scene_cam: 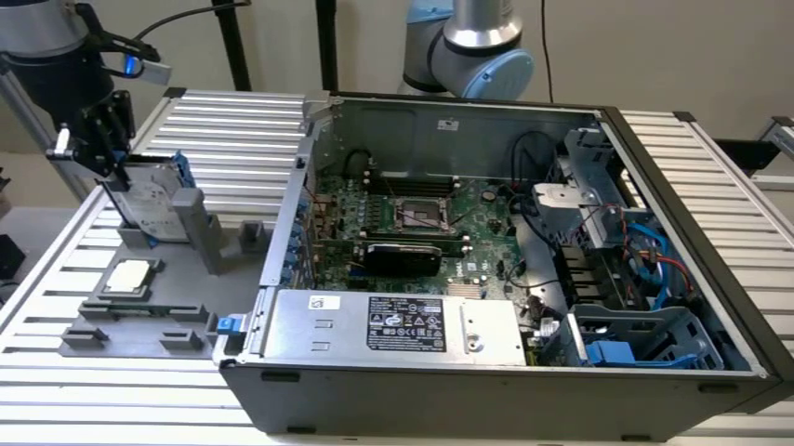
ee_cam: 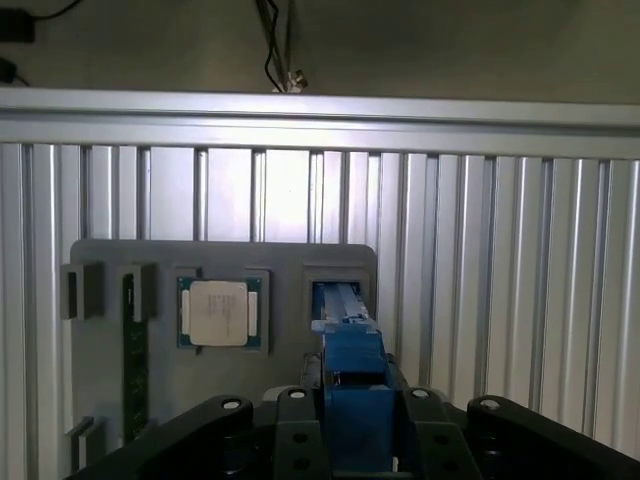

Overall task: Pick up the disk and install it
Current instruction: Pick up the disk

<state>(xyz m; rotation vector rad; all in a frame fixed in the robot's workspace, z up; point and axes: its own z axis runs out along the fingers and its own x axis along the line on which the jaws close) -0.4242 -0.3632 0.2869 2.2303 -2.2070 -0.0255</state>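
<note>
The disk (scene_cam: 155, 203), silver-grey with a blue bracket, stands on edge in a slot of the grey fixture plate (scene_cam: 186, 302) at the exterior view's left. My gripper (scene_cam: 114, 172) comes down from above onto its top edge. In the wrist view the blue bracket edge of the disk (ee_cam: 350, 365) sits tightly between the black fingers (ee_cam: 295, 435) of the gripper (ee_cam: 355, 432), which looks shut on it. The disk's lower end still reaches into the fixture plate's (ee_cam: 285, 350) slot.
A square silver CPU chip (scene_cam: 130, 277) (ee_cam: 222, 312) lies in a pocket of the plate beside the disk. The open computer case (scene_cam: 496, 232) fills the exterior view's right, with blue drive bays (scene_cam: 633, 344) at its near right corner. The ribbed aluminium table (scene_cam: 236, 130) lies underneath.
</note>
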